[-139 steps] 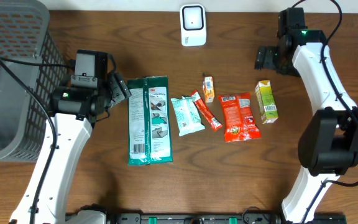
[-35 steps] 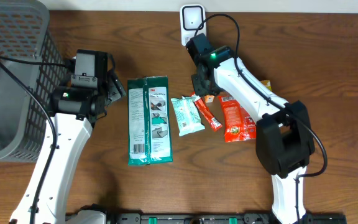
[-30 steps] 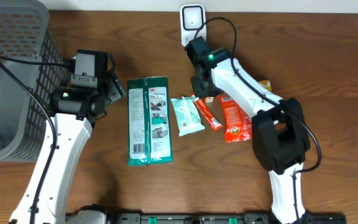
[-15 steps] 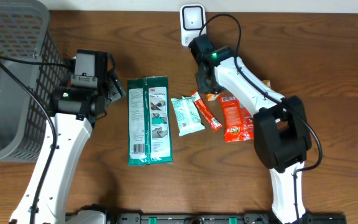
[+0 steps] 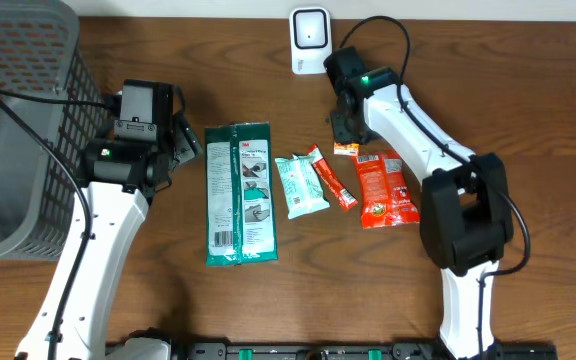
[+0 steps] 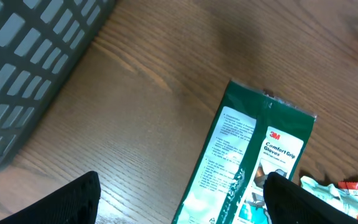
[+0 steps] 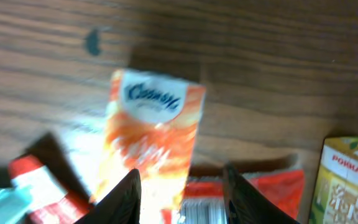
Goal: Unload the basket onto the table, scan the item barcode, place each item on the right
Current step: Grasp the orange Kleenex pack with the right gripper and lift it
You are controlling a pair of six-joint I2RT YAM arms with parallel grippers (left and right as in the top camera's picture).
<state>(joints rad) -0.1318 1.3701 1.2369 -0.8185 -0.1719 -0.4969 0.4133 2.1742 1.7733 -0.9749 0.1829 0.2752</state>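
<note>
Listing, on a brown wooden table (image 5: 528,80): one white scanner (image 5: 309,40) at the far edge, centre; one grey mesh basket (image 5: 18,120) at the left end; one green glove pack (image 5: 240,193) lying flat, printed side up; one teal pouch (image 5: 300,186) just right of the pack; one red stick (image 5: 330,178) touching the pouch's right side; one red bag (image 5: 385,188) right of the stick; one small orange carton (image 7: 151,137), the item for scanning, near the scanner's lower right and just above the red bag's top edge; one green-and-yellow carton (image 7: 347,180) at the right edge of the right wrist view. Left gripper (image 6: 185,193): over bare wood beside the pack's far end, jaws wide apart, nothing between them. Right gripper (image 7: 180,183): over the orange carton, jaws partly apart, the carton's lower end between them with a gap showing at one finger; the view is blurred, and whether the other finger touches the carton cannot be told.
</note>
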